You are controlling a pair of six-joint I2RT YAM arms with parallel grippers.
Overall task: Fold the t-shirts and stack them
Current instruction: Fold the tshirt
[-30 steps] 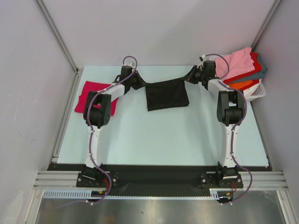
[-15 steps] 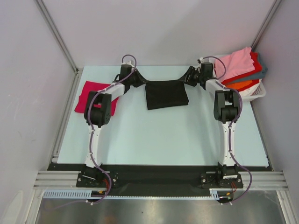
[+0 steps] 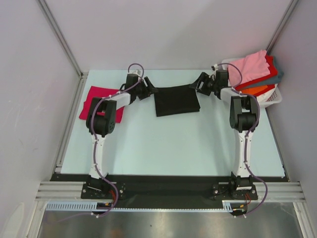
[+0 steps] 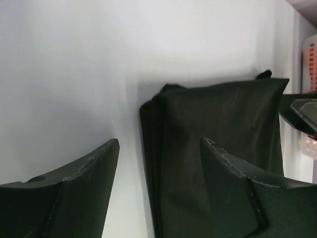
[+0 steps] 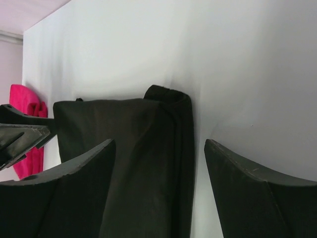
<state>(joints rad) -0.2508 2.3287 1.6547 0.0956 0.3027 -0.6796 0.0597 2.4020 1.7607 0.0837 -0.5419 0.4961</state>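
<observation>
The black t-shirt (image 3: 177, 100) lay folded into a rough rectangle on the pale table (image 3: 173, 144), toward its far side and about midway between the two arms. The left tool (image 3: 150, 90) sat just off the shirt's far-left corner with its jaws spread wide and nothing between them. The right tool (image 3: 198, 83) sat just off the far-right corner, equally wide and empty.

In the left wrist view the left tool (image 4: 159, 144) showed its two dark fingers (image 4: 84, 173) well apart, and the shirt's layered left edge (image 4: 153, 163) lay flat on the table below the gap. The right wrist view mirrored this: the right tool (image 5: 160, 143) stood wide open above the stacked folds of the shirt's right edge (image 5: 178, 148).

A magenta t-shirt (image 3: 96, 101) lay folded at the table's left side, partly hidden by the left arm. At the far-right corner a white slatted basket (image 3: 274, 97) held a heap of other shirts, with a pink t-shirt (image 3: 250, 67) on top, a red one (image 3: 270, 64) and a teal one (image 3: 279, 74) under it, and an orange one (image 3: 255, 90) lowest.
</observation>
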